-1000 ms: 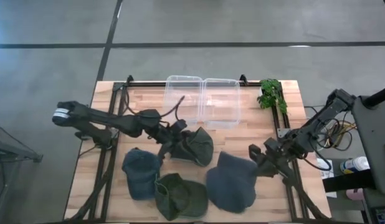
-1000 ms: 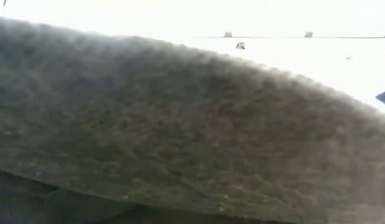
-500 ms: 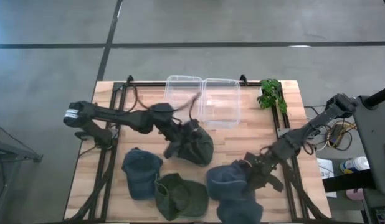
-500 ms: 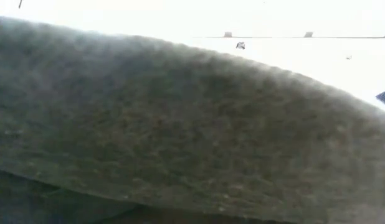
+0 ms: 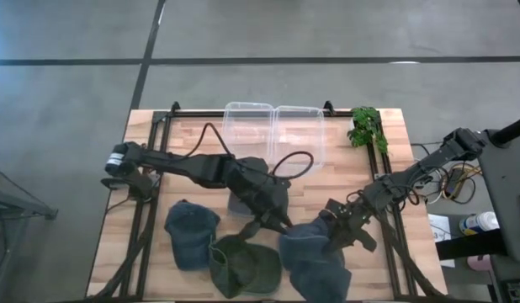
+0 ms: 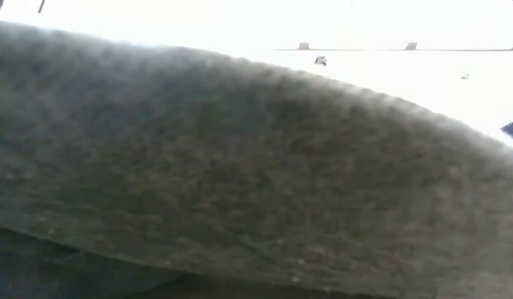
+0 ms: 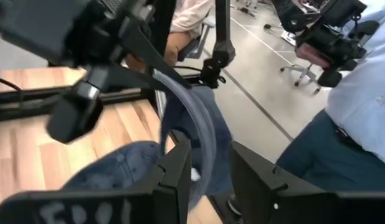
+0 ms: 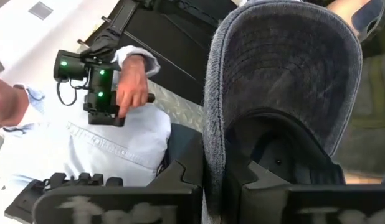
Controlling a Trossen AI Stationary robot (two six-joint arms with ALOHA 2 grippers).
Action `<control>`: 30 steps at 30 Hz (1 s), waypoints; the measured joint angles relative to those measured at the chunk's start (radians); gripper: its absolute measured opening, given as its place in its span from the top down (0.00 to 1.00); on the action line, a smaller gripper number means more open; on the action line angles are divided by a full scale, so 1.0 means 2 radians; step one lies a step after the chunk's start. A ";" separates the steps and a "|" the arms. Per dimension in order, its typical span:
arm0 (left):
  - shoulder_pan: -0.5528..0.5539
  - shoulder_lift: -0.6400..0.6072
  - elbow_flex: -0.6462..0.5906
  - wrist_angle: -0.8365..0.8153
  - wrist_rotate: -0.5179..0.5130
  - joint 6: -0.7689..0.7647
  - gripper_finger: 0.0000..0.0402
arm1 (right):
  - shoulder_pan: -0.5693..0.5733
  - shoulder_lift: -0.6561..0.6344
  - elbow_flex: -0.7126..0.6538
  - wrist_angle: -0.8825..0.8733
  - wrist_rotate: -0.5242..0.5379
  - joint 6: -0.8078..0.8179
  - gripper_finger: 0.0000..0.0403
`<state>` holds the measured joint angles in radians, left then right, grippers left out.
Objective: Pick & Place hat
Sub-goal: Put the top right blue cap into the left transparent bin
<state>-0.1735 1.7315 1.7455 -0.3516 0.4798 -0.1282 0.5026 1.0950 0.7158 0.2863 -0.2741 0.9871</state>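
A blue-grey hat (image 5: 315, 257) is held in the air near the table's front, right of the middle. My right gripper (image 5: 331, 234) is shut on its brim. My left gripper (image 5: 281, 225) reaches across from the left and is open. In the left wrist view its fingers (image 7: 180, 163) stand on either side of the raised brim's edge (image 7: 204, 134). A dark green hat (image 5: 262, 192) lies on the table under my left arm. A blue hat (image 5: 191, 231) and an olive hat (image 5: 243, 265) lie at the front left. My right gripper pinches the edge of the blue-grey hat's brim (image 8: 212, 134) between its two fingers, coming from the table's right and slanting down. The brim stands up from the fingers, and the crown (image 5: 315, 269) is held clear of the table. My left gripper: I cannot tell whether its fingers touch the brim.
Two clear plastic bins (image 5: 273, 135) stand at the back middle, and a green plant (image 5: 367, 126) at the back right. A hat's cloth (image 6: 256, 166) fills the low view. People (image 7: 361, 106) stand beyond the table, one with a controller in hand (image 8: 105, 87).
My left gripper has gone from the dark green hat toward the table's right and near edge, up to the blue-grey hat. My right gripper, already shut on that hat, has come down a little with it. The hat has moved a little toward the near edge.
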 joint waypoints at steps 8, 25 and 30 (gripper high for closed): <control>0.003 0.026 0.002 -0.006 -0.006 0.016 0.75 | -0.011 0.000 0.000 0.000 0.003 -0.009 0.97; 0.006 0.021 0.005 -0.019 0.005 0.009 0.75 | -0.024 -0.006 -0.001 -0.051 -0.023 -0.007 0.97; 0.007 0.015 0.004 -0.025 0.006 0.008 0.75 | -0.030 -0.010 -0.001 -0.055 -0.023 -0.013 0.97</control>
<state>-0.1602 1.7624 1.7542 -0.4013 0.4911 -0.1127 0.4426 1.0740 0.7143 0.1760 -0.3202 0.9604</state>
